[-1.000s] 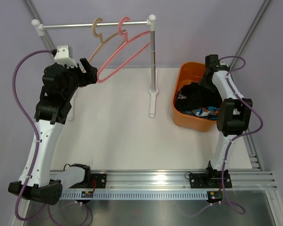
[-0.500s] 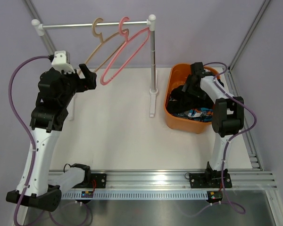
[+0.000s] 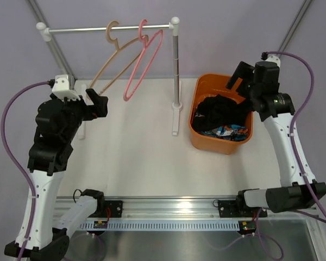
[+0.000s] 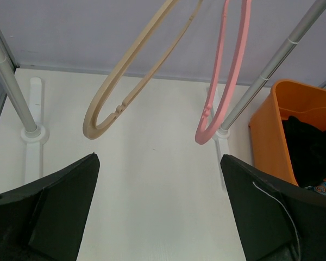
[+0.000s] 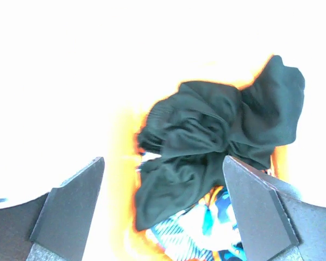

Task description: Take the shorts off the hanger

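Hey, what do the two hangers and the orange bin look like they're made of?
Pink hanger: probably moulded plastic, smooth, with even colour throughout. Tan hanger: smooth and matte, wood or plastic; I cannot tell which. Orange bin: likely plastic, given its thin, smooth, evenly coloured walls.

Blk shorts (image 3: pixel 220 107); blue/orange/wht print shorts (image 3: pixel 231 130); orange bin (image 3: pixel 204 139); pink hanger (image 4: pixel 203 140); tan hanger (image 4: pixel 88 128).

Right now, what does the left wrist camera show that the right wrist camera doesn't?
Only the left wrist view: the tan hanger and pink hanger, both bare, the rack pole, and the open left gripper. Only the right wrist view: the open right gripper, looking down into the heap. Both: the orange bin holding the black shorts and a bit of the patterned shorts.
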Motion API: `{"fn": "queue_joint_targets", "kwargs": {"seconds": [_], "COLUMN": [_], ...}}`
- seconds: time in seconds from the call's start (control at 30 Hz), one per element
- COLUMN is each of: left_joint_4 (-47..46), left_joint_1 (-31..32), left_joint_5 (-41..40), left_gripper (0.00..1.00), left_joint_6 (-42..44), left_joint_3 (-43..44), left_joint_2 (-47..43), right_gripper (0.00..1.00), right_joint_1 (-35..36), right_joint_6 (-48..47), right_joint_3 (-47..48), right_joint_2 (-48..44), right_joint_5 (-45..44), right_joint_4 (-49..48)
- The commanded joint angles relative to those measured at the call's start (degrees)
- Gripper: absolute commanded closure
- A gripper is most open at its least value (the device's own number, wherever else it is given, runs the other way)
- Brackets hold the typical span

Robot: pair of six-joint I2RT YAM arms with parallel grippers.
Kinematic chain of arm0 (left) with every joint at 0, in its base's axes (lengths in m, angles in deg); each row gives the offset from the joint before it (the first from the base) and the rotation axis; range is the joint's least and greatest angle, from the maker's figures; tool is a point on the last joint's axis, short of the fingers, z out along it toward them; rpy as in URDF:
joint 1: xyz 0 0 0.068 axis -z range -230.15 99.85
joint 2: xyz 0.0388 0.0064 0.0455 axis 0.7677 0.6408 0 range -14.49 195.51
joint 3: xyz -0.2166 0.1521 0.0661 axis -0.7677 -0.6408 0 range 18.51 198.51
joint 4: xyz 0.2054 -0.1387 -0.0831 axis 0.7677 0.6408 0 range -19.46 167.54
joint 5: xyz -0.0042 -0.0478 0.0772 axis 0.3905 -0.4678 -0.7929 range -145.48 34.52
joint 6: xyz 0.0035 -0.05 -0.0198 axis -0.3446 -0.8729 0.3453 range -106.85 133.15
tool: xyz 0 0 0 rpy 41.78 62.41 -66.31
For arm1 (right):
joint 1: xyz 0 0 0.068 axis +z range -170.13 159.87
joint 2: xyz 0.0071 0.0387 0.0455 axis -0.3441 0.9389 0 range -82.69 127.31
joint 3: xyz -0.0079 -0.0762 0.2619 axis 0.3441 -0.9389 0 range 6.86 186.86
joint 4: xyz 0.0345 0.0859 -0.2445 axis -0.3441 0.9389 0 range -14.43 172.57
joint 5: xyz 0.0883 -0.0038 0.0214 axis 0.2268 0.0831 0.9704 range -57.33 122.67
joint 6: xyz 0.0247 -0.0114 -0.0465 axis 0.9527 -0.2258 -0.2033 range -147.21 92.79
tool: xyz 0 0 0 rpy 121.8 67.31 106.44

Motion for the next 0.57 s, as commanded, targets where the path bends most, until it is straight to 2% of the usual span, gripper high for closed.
{"fn": "queue_joint_targets", "kwargs": {"seconds": [0.0, 0.07, 0.13, 0.27, 0.37, 0.53], "left_joint_4": [-0.71, -0.53, -1.05, -2.64, -2.55, -2.99], "left_joint_1": [-0.20, -0.20, -0.20, -0.20, -0.20, -0.20], "left_joint_5": [1.06, 2.71, 5.70, 8.88, 8.97, 10.11], "left_gripper": [0.01, 0.01, 0.01, 0.01, 0.01, 0.01], "left_joint_6": [-0.85, -0.85, -0.77, -1.29, -1.12, -1.73], "left_joint_3": [-0.75, -1.45, -2.33, -6.10, -8.22, -9.98], "left_joint_2": [-1.99, -2.86, -4.70, -8.92, -10.68, -11.83], "right_gripper": [0.00, 0.01, 0.01, 0.00, 0.00, 0.01], "right_joint_1": [0.34, 0.33, 0.34, 0.34, 0.25, 0.33], "right_joint_6": [-3.94, -4.03, -3.68, -2.72, -3.24, -4.12], "right_joint_3": [-0.09, 0.45, -3.57, -12.55, -15.98, -17.48], "right_joint_2": [-1.92, -3.31, -6.38, -19.80, -26.15, -30.56], "right_joint_5": [5.97, 6.06, 6.24, 7.21, 6.68, 5.89], "right_joint_4": [0.15, 2.52, 1.83, -3.79, -3.80, -1.78]}}
